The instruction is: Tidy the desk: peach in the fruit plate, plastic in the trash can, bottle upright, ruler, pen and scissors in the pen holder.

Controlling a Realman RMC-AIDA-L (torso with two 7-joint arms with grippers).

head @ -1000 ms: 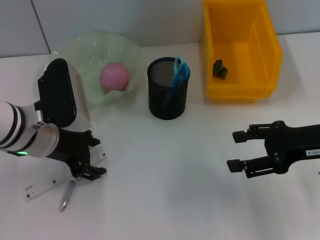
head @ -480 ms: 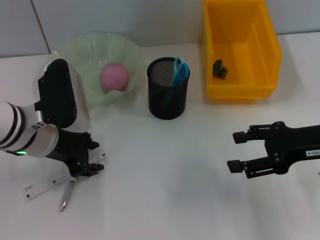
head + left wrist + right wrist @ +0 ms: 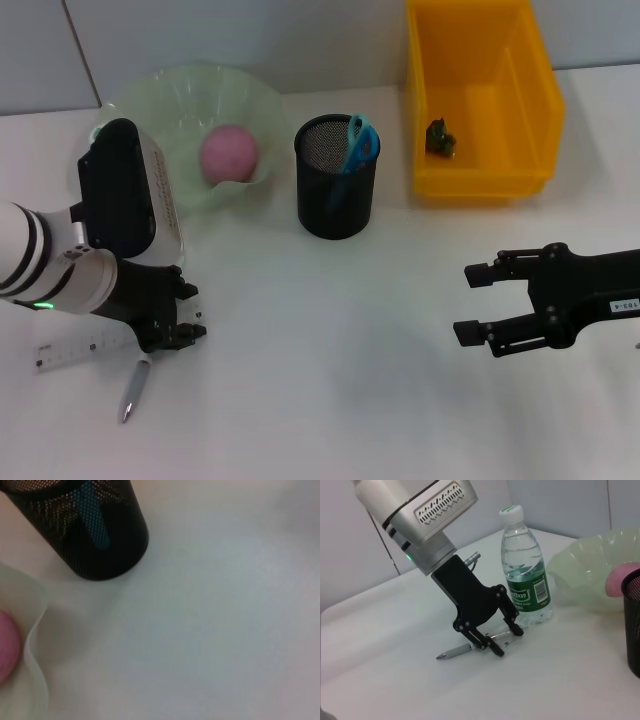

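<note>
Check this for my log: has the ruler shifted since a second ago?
Yes. The ruler, under the left end effector, swung flatter, its pen-side end now farther from the pen.

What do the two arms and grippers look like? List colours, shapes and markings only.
The left arm is white with black rings, a small green light and a silver-grey vented wrist housing. The left gripper is black, with slim linked fingers. The right gripper is all black, angular, bearing a small white label.

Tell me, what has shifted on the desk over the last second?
The ruler swung from a slant to lie nearly level and slid toward the robot's left, its end between the fingers of the left gripper, which edged slightly left too. The pen, peach, pen holder, yellow bin and the open right gripper stayed put.
</note>
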